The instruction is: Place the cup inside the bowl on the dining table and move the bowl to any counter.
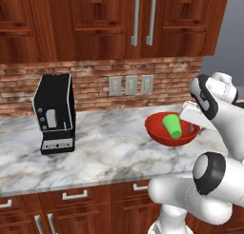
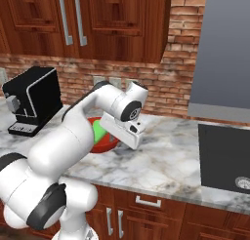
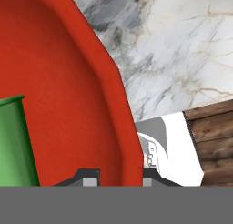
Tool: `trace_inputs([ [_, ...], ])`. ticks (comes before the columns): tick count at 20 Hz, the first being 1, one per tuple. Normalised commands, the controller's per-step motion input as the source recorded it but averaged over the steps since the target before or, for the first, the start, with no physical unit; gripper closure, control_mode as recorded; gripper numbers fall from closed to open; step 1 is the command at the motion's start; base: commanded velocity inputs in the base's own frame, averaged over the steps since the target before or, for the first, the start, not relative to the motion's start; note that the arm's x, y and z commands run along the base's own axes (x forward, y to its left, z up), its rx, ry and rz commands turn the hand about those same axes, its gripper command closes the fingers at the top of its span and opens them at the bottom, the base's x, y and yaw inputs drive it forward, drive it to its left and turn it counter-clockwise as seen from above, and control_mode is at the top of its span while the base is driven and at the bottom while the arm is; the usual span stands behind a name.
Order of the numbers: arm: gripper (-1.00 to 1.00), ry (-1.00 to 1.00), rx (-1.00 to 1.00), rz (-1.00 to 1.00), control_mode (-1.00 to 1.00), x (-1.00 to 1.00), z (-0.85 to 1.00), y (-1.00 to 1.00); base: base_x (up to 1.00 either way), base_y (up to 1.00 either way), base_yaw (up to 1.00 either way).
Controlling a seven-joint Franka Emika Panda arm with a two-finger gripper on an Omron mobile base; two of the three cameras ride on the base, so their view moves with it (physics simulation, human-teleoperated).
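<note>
inside the red bowl (image 1: 164, 133) the green cup (image 1: 172, 125) stands tilted, its open mouth leaning up and to the left in the left base view, its base down in the bowl's hollow. from the right base view just a sliver of the cup (image 2: 99, 132) and a curve of the bowl (image 2: 102, 145) show past the arm. in the hand view the bowl's wall (image 3: 68, 109) sweeps up across the left side, and the cup's side (image 3: 16, 141) rises at the far left edge.

the bowl sits at the marble worktop (image 1: 105, 147) near the brick backsplash (image 1: 90, 85); whether it rests on the stone or hangs just above it cannot be told. the pincer (image 3: 117, 177) is closed down narrow on the bowl's rim, one dark finger tip (image 3: 88, 178) inside the wall and the other outside it, as the hand view shows. in the left base view the white hand (image 1: 195, 116) comes down onto the bowl's right rim.

well to the left on the same worktop stands a black coffee machine (image 1: 55, 114), apart from the bowl. wall outlets (image 1: 131, 84) are set in the brick behind. reddish wood cabinets (image 1: 119, 19) with silver handles hang above, and drawers (image 1: 71, 199) run below the worktop's edge. to the right in the right base view a dark sink (image 2: 224, 158) lies in the marble under a grey panel (image 2: 219, 53)
</note>
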Motion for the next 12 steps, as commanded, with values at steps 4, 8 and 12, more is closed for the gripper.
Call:
trace_inputs([
  [4, 1.00, -0.02, 0.00, 0.00, -1.00, 0.31, -0.05, -0.07, 0.00, 0.00, 0.00],
  [8, 1.00, 0.00, 0.00, 0.00, -1.00, 0.41, -0.01, -0.08, 0.00, 0.00, 0.00],
  [12, 1.00, -0.04, 0.00, 0.00, -1.00, 0.17, 0.00, -0.20, 0.00, 0.00, 0.00],
])
